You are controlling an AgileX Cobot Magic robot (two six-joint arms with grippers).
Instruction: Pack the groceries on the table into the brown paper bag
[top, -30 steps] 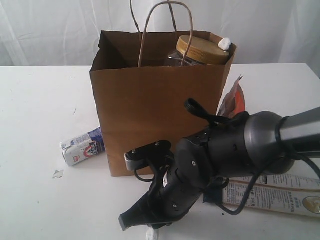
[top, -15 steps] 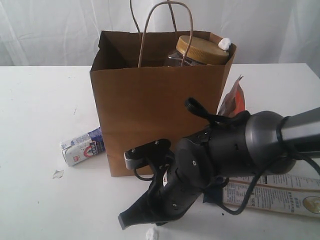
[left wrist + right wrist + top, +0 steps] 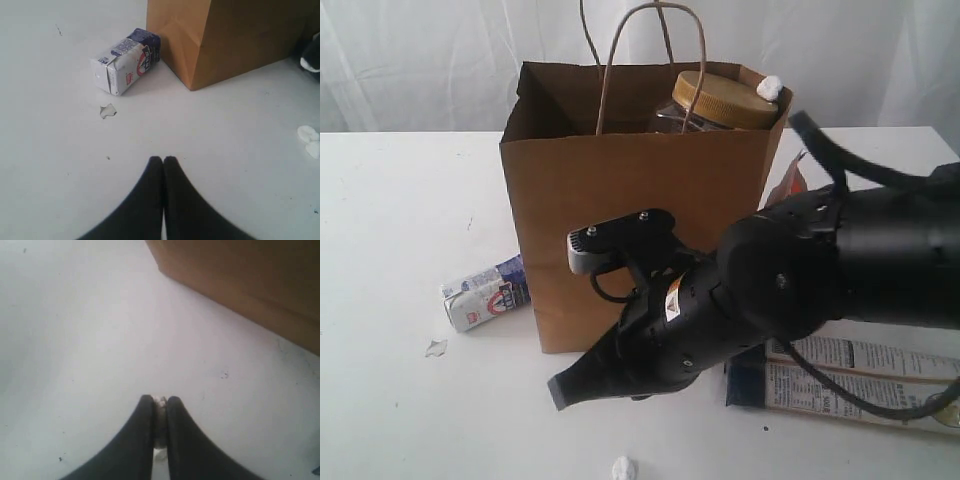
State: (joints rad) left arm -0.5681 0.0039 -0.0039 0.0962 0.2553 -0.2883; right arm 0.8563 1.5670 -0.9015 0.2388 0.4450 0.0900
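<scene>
Jaws of the left gripper (image 3: pixel 163 160) met, empty; its wrist view showed the small white-blue carton (image 3: pixel 125 62) lying just beside the brown paper bag (image 3: pixel 235 40). Only the exterior view showed the gold-lidded clear jar (image 3: pixel 720 100) in that bag. Right gripper (image 3: pixel 160 401) jaws nearly met on a pale bit (image 3: pixel 160 425), visible from its wrist alone.

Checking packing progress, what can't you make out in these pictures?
Contents of the brown paper bag below the gold-lidded jar: exterior view, bag wall hides them.
The long white-blue packet: exterior view, right arm covers part.
Whether the right end effector pinches anything: right wrist view, blurred.
</scene>
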